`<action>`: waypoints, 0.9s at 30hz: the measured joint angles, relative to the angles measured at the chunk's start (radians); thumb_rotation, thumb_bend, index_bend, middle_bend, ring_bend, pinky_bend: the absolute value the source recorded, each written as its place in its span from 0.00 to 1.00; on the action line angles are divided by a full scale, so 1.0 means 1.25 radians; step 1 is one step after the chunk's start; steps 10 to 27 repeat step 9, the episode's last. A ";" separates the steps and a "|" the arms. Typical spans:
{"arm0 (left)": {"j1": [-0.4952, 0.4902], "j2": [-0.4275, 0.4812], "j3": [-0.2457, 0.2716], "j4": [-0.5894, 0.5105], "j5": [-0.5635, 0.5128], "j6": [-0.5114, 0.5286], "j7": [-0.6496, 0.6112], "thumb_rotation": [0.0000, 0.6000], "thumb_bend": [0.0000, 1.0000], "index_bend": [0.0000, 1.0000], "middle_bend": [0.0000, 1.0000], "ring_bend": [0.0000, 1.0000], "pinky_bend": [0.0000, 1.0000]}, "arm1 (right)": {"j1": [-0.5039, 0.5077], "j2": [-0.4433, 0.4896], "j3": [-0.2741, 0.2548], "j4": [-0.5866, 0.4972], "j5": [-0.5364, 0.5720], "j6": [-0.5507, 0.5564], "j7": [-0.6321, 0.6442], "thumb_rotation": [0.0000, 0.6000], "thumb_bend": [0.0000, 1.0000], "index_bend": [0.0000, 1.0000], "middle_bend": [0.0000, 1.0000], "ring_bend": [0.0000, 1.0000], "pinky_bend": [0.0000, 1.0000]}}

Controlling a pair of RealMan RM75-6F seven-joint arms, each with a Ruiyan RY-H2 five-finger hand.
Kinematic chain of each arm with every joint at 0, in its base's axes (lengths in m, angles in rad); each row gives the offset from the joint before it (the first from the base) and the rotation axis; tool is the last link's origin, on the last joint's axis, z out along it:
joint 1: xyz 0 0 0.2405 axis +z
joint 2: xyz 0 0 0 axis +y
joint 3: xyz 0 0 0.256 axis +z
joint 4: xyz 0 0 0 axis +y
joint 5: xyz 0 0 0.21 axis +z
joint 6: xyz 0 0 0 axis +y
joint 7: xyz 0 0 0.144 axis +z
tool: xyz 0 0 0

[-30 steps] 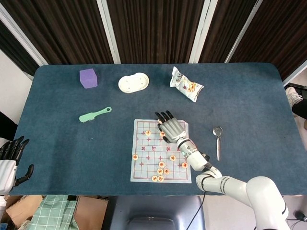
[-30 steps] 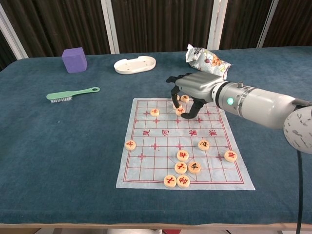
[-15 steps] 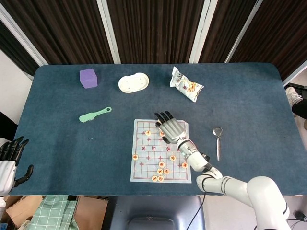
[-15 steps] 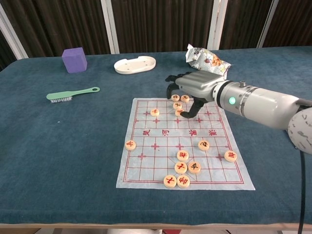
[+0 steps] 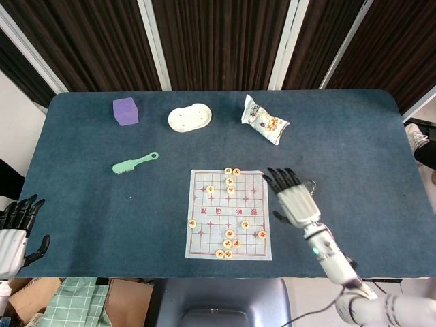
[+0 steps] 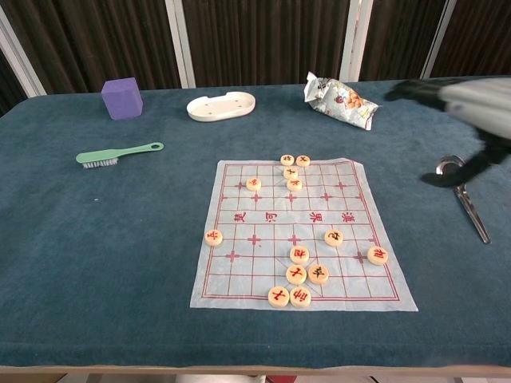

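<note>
My right hand (image 5: pixel 293 197) hangs just right of the board (image 5: pixel 228 215), fingers spread, holding nothing. Left hand (image 5: pixel 15 231) is parked far left of the board over the worktop's near left corner, fingers apart, also holding nothing.

Pieces (image 6: pixel 291 172): a cluster of 4 at the board's far edge, 1 more just left of them, and the rest scattered toward the near edge.

Risks as I judge them: the spoon (image 6: pixel 465 198) lies right of the board, partly under my right hand, so dropping low could knock it or send it sliding. The board looks like thin sheet; dragging fingers across its right edge could shift it and scatter the pieces. The chest view blurs the hand, so depth is hard to read.
</note>
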 measured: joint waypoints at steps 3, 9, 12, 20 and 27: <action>-0.004 -0.011 0.001 0.005 0.004 -0.004 0.019 1.00 0.43 0.00 0.00 0.00 0.02 | -0.113 0.039 -0.046 -0.066 -0.036 0.137 0.022 1.00 0.36 0.00 0.00 0.00 0.00; -0.005 -0.023 0.003 0.001 0.013 0.002 0.043 1.00 0.43 0.00 0.00 0.00 0.02 | -0.257 0.096 -0.113 0.013 -0.121 0.264 0.114 1.00 0.36 0.00 0.00 0.00 0.00; -0.005 -0.023 0.003 0.001 0.013 0.002 0.043 1.00 0.43 0.00 0.00 0.00 0.02 | -0.257 0.096 -0.113 0.013 -0.121 0.264 0.114 1.00 0.36 0.00 0.00 0.00 0.00; -0.005 -0.023 0.003 0.001 0.013 0.002 0.043 1.00 0.43 0.00 0.00 0.00 0.02 | -0.257 0.096 -0.113 0.013 -0.121 0.264 0.114 1.00 0.36 0.00 0.00 0.00 0.00; -0.005 -0.023 0.003 0.001 0.013 0.002 0.043 1.00 0.43 0.00 0.00 0.00 0.02 | -0.257 0.096 -0.113 0.013 -0.121 0.264 0.114 1.00 0.36 0.00 0.00 0.00 0.00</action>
